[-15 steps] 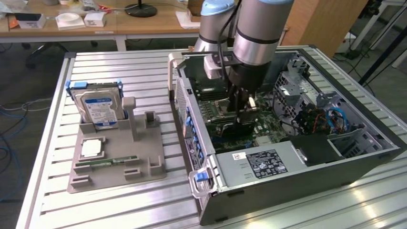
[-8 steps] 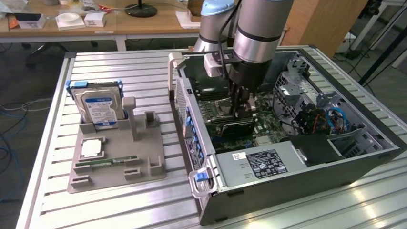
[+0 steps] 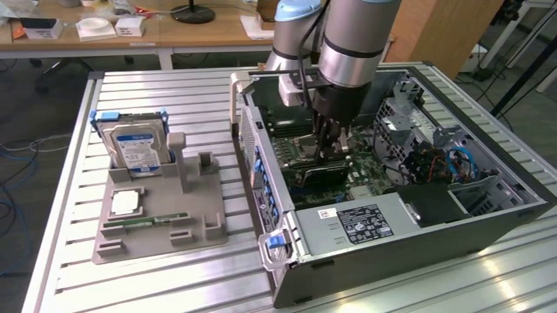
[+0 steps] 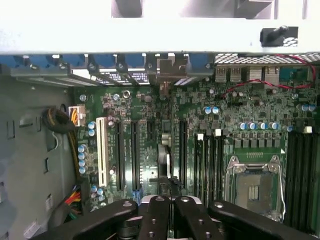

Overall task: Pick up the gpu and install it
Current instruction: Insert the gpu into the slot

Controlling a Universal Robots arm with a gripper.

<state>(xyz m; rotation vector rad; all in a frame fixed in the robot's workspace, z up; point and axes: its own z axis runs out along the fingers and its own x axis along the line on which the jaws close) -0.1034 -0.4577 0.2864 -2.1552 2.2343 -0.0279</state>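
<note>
The gpu [image 4: 164, 150] is standing on edge inside the open computer case [image 3: 487, 215], and the wrist view is looking straight along its thin dark edge. Its long axis is running from the pale metal bracket [image 4: 170, 70] at the case's rear wall back toward the claw [image 4: 170, 205], in line with the long black expansion slots [image 4: 134, 155] on the green motherboard [image 4: 250, 100]. The card is sitting right under the claw, centred below its two black fingers [image 4: 150, 215], so what matters here is a straight vertical line between claw and card. The fingers are drawn together at the card's near upper edge; I'm judging them closed, but whether they are pinching the card or only resting on it I can't tell. How deep the card is sitting in its slot is hidden. In the exterior view the claw [image 3: 331, 147] is reaching straight down into the middle of the case. Off to that view's left, the grey holder [image 3: 156, 222] on the counter [image 3: 70, 195] is carrying the blue-labelled hard drive [image 3: 135, 150].
</note>
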